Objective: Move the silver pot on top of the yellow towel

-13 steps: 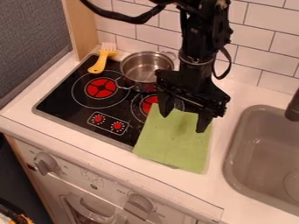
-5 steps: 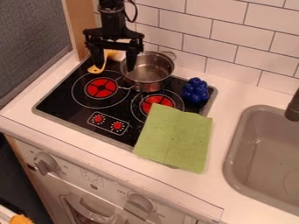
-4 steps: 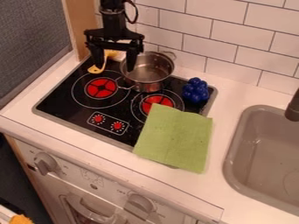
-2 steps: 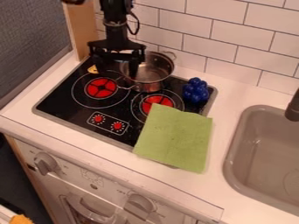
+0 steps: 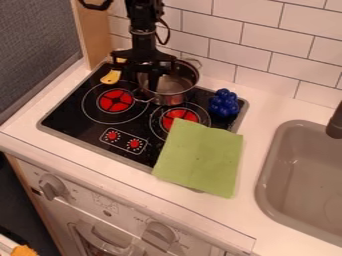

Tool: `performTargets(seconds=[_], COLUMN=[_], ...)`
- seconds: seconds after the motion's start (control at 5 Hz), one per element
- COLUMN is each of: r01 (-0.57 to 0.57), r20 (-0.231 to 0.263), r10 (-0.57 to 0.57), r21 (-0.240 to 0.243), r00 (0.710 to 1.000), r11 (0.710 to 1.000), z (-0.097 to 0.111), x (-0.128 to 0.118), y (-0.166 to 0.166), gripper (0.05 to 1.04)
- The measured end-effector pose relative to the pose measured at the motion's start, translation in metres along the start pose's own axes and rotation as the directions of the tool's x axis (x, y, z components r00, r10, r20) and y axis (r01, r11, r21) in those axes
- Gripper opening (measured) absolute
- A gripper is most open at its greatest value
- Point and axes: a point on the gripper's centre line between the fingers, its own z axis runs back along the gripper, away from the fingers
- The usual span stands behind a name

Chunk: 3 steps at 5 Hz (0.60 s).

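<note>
The black gripper hangs at the left side of the silver pot, its fingers apart. One finger is over the inside of the pot and the other stands left of it; whether either touches the wall I cannot tell. The pot sits upright at the back of the stove, one handle at its front left and one at its back right. Partly on the stove's front right corner and partly on the counter lies a flat towel, yellowish green.
A yellow-handled brush lies left of the gripper on the black stove. Blue grapes sit right of the pot. The sink is at the right, and a tiled wall rises behind.
From over the towel, the gripper has gone to the stove's back left, then lowered and shifted right at the pot. Pot and towel have stayed put; the grapes have come into sight.
</note>
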Motion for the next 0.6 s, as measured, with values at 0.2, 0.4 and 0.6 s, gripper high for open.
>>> performTargets(seconds=[0.2,0.4,0.6], r01=[-0.005,-0.017,-0.041], r20=[0.002,0.004,0.027], r10=[0.005,0.017,0.042], r21=[0.0,0.004,-0.004], r00=[1.0,1.0,0.999], r11=[1.0,1.0,0.999], z=[0.0,0.002,0.015], x=[0.002,0.004,-0.004], y=[-0.001,0.0,0.001], gripper=[0.176,0.098,0.087])
